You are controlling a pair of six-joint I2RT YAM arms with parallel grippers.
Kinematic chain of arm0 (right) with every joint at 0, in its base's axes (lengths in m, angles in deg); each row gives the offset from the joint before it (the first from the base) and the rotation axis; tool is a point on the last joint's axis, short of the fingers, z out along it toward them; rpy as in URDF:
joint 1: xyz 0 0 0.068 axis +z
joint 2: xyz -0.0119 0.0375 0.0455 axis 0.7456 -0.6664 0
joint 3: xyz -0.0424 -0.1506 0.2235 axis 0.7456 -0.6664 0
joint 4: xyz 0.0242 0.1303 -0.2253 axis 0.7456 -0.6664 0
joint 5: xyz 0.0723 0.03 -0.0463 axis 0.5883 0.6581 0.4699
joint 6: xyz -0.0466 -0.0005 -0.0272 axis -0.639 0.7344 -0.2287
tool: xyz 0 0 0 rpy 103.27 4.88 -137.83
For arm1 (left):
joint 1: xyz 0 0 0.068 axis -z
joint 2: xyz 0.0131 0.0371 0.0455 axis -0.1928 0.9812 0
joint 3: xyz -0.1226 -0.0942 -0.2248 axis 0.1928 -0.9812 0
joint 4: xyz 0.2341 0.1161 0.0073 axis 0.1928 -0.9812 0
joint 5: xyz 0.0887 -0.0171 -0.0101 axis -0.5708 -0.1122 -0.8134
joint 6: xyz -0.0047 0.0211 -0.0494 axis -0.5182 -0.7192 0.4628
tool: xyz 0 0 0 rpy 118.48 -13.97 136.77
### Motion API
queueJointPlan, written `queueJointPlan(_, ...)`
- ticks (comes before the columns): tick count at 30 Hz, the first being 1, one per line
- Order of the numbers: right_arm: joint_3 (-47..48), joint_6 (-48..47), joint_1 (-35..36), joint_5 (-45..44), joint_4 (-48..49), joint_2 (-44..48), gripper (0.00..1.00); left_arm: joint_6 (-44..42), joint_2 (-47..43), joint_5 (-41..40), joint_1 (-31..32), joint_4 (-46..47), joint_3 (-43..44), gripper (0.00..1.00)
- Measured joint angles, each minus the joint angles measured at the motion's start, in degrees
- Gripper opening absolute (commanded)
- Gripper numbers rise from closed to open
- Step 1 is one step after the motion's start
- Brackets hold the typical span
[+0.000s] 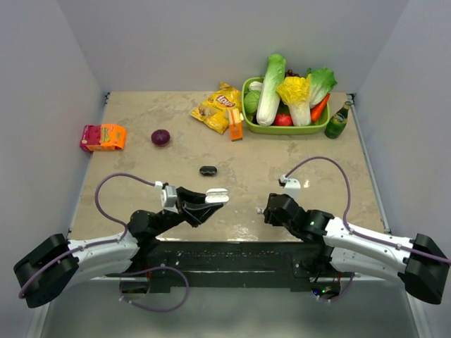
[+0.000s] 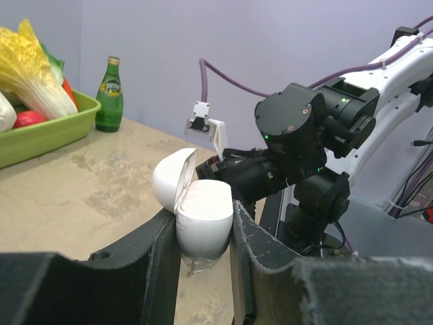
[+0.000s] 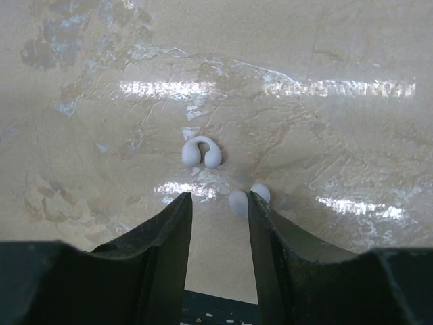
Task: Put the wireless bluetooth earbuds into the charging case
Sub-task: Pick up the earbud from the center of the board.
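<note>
My left gripper (image 2: pixel 203 233) is shut on a white charging case (image 2: pixel 201 210) with its lid flipped open, held above the table; it also shows in the top view (image 1: pixel 215 196). My right gripper (image 3: pixel 220 200) is open and points down at the table near the front edge. Two white-grey earbuds lie under it: one (image 3: pixel 201 152) just beyond the fingertips, the other (image 3: pixel 239 201) against the tip of the right finger. A closed black case (image 1: pixel 208 170) lies mid-table. The black earbuds are not in view.
A green tray (image 1: pixel 251 121) of vegetables and a green bottle (image 1: pixel 338 120) stand at the back right. A yellow chip bag (image 1: pixel 217 108), an orange packet (image 1: pixel 235 128), a purple onion (image 1: pixel 161 137) and a pink-orange pack (image 1: pixel 103 136) lie at the back and left.
</note>
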State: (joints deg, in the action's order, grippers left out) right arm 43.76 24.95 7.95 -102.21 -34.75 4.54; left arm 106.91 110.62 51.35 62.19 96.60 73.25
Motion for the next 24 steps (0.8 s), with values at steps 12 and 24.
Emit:
queueJointPlan(12, -3.7, 14.3, 0.0, -0.8, -4.3, 6.2, 0.36, 0.4, 4.4, -0.5, 1.8, -0.1, 0.0, 0.0)
queueJointPlan(24, -6.0, 20.7, 0.0, -1.8, -6.7, 5.9, 0.21, 0.4, 6.7, -1.0, 2.6, -0.1, 0.0, 0.0)
